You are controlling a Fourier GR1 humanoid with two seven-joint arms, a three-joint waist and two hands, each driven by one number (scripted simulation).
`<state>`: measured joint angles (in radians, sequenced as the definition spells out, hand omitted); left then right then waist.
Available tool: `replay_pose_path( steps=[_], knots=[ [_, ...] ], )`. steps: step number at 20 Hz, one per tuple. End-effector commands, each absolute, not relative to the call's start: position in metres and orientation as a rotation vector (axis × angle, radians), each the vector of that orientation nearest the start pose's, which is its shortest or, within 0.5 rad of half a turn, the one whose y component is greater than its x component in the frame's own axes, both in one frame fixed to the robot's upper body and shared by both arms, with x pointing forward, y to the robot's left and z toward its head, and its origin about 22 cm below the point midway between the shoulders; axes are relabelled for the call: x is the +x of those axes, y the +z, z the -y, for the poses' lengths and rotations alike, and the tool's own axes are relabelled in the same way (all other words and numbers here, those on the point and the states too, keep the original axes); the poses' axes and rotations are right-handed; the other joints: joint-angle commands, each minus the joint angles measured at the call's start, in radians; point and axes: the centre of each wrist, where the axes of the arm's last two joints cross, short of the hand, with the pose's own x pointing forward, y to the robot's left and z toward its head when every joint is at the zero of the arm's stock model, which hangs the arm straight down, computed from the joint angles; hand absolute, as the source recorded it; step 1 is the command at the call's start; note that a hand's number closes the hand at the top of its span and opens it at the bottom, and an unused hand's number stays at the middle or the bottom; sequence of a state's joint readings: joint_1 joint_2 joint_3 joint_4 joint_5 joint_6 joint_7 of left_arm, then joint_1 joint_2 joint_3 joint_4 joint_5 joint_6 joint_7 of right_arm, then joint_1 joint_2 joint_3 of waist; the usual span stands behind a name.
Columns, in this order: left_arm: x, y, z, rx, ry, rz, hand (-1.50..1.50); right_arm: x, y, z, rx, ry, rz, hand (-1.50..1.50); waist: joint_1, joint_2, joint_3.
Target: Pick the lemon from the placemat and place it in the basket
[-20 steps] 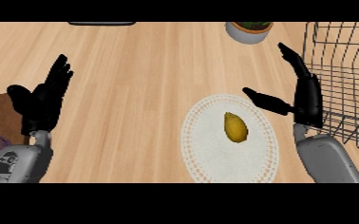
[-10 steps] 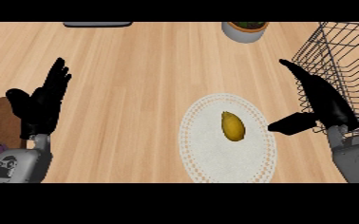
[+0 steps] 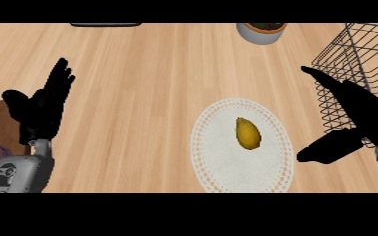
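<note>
A yellow lemon (image 3: 248, 133) lies near the middle of a round white placemat (image 3: 221, 155) on the wooden counter. My right hand (image 3: 353, 111) hovers open just right of the placemat, fingers straight and pointing away, thumb spread low toward the mat's right edge. It touches nothing. The wire basket (image 3: 353, 50) stands at the right edge, partly behind that hand. My left hand (image 3: 40, 109) rests open at the far left, fingers up, far from the lemon.
A grey pot with a plant (image 3: 260, 31) stands at the back, left of the basket. A dark flat object (image 3: 105, 24) lies along the back edge. A brown item (image 3: 6, 125) shows at the left edge behind my left hand.
My right hand has moved right and toward the near edge, away from above the placemat, with its thumb spreading out. The lemon and left hand have stayed put.
</note>
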<state>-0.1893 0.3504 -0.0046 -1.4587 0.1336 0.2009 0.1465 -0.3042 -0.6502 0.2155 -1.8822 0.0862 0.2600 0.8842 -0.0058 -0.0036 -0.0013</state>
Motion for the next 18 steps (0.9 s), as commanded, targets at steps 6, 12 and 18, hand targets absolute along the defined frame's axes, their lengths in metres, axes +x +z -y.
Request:
replay_pose_path(
  steps=[6, 12, 18],
  knots=[
    [0.289, 0.038, -0.286, 0.289, -0.019, 1.511, 0.00, 0.254, 0.126, 0.236, -0.551, 0.718, 1.187, -1.50, 0.005, 0.004, 0.001],
    [0.290, 0.057, -0.296, 0.303, -0.042, 1.523, 0.00, 0.239, 0.068, 0.232, -0.526, 0.754, 1.181, -1.50, 0.006, 0.004, 0.002],
    [0.286, 0.046, -0.296, 0.292, -0.016, 1.511, 0.00, 0.239, 0.047, 0.231, -0.538, 0.718, 1.258, -1.50, 0.005, 0.003, 0.001]
  ],
)
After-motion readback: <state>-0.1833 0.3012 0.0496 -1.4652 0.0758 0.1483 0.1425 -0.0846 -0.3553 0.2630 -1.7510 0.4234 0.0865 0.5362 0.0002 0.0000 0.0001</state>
